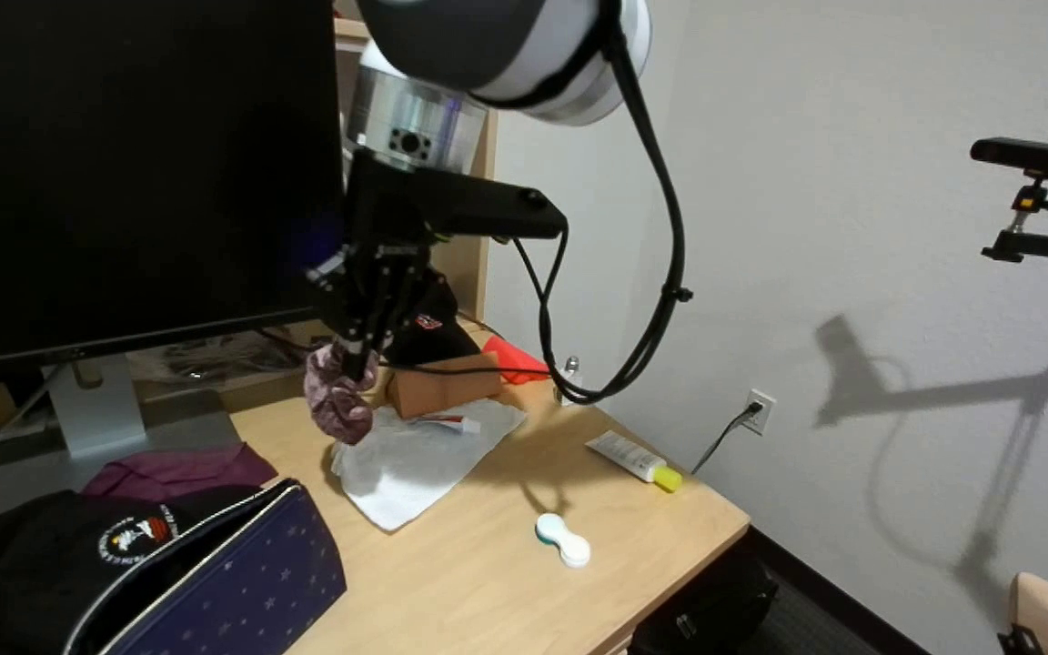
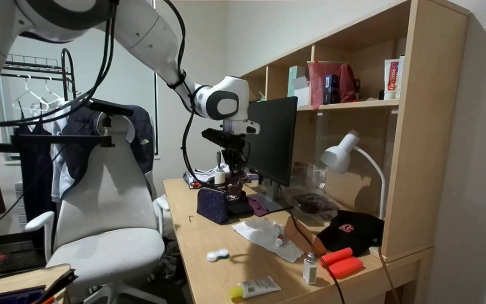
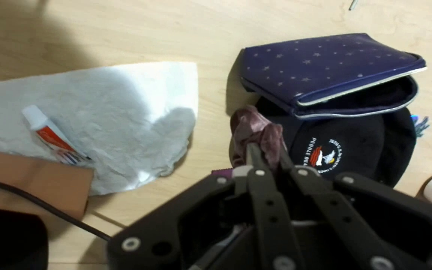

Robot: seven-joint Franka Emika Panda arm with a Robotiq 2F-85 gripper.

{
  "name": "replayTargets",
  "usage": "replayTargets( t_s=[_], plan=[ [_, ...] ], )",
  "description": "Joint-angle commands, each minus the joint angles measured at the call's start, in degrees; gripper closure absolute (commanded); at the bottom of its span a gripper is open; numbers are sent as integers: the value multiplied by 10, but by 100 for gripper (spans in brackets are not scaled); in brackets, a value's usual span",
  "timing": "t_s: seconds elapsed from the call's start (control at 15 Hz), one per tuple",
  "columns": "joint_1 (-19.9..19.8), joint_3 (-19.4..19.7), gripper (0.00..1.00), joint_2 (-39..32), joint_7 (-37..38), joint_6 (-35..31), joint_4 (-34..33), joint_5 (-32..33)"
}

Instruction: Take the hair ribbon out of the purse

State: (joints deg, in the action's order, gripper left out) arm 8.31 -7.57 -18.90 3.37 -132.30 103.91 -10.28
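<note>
The hair ribbon, a scrunched mauve bundle [image 1: 335, 405], is pinched between the fingertips of my gripper [image 1: 360, 357] and hangs above the desk. It also shows in the wrist view [image 3: 250, 125], with a fingertip on each side of it. In an exterior view the ribbon [image 2: 233, 191] is dark and hard to make out below the gripper [image 2: 235, 175]. The purse, navy with pale stars [image 3: 324, 65], stands open at its top edge, apart from the ribbon; it shows in both exterior views [image 1: 260, 573] [image 2: 212, 205]. The inside of the purse is dark.
A black cap with a round logo [image 3: 351, 135] lies against the purse, near a purple cloth [image 1: 178, 468]. A white cloth [image 1: 415, 468] bears a small tube [image 3: 53, 135] beside a brown box [image 1: 442, 387]. The monitor [image 2: 272, 139] stands close to the gripper. A cable [image 3: 43, 206] crosses the box.
</note>
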Motion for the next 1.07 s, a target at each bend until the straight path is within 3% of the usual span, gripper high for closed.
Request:
replayTargets(
  t_s=[0.0,0.27,0.73,1.0],
  plan=[
    [-24,1,92,8,-5,-50,56,-42],
    [-35,6,91,-51,-16,-60,25,-39],
    [-35,8,91,-171,-19,-31,-85,-20],
    [-34,13,91,-197,-5,-36,-110,-18]
  ],
)
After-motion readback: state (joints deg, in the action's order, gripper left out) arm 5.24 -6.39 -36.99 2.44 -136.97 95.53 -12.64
